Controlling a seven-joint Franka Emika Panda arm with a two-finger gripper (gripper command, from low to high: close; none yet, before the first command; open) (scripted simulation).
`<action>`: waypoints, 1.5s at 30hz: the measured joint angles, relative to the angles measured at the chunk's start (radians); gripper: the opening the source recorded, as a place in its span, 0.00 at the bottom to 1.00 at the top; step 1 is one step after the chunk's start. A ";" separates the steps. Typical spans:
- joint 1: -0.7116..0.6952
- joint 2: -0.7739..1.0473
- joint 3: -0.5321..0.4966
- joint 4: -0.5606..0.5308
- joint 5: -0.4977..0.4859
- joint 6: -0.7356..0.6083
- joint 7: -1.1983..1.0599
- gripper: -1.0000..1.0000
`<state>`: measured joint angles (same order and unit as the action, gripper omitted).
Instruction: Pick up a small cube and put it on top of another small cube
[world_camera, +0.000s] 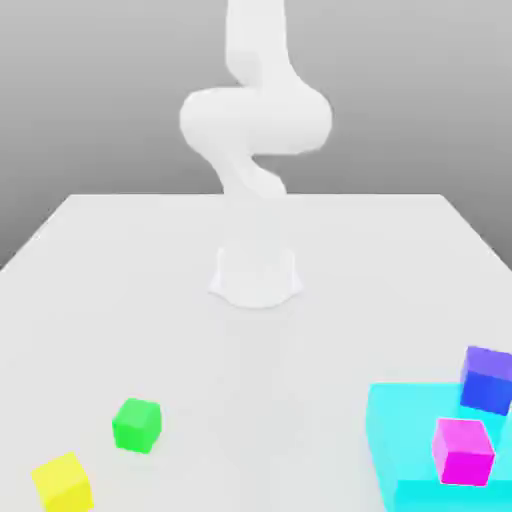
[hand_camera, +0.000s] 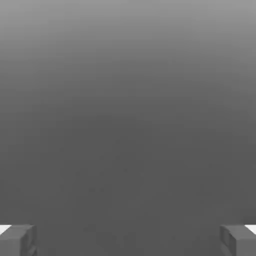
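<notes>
Green cube (world_camera: 137, 425) is what I'm after: it sits on the table (world_camera: 255, 350) toward the exterior view's left, tilted a little to my camera, near the yellow cube (world_camera: 64, 484) and touching nothing. Over at the exterior view's right I see the cyan block (world_camera: 415, 425), with the blue cube (world_camera: 487, 380) and the magenta cube (world_camera: 463, 452) close together at it. My arm (world_camera: 256, 120) rises from its base (world_camera: 256, 275) beyond them all. In the hand view my gripper (hand_camera: 128, 240) is spread wide, its fingers far apart with nothing between them
</notes>
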<state>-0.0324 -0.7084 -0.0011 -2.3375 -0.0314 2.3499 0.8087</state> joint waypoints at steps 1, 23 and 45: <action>-0.014 0.040 -0.001 -0.016 -0.013 0.021 0.003 0.50; -0.235 0.838 -0.109 -0.335 0.067 0.468 -0.174 0.50; -0.204 0.817 -0.028 -0.314 0.058 0.413 -0.049 0.00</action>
<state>-0.2364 0.1082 -0.0292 -2.6512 0.0265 2.7632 0.7598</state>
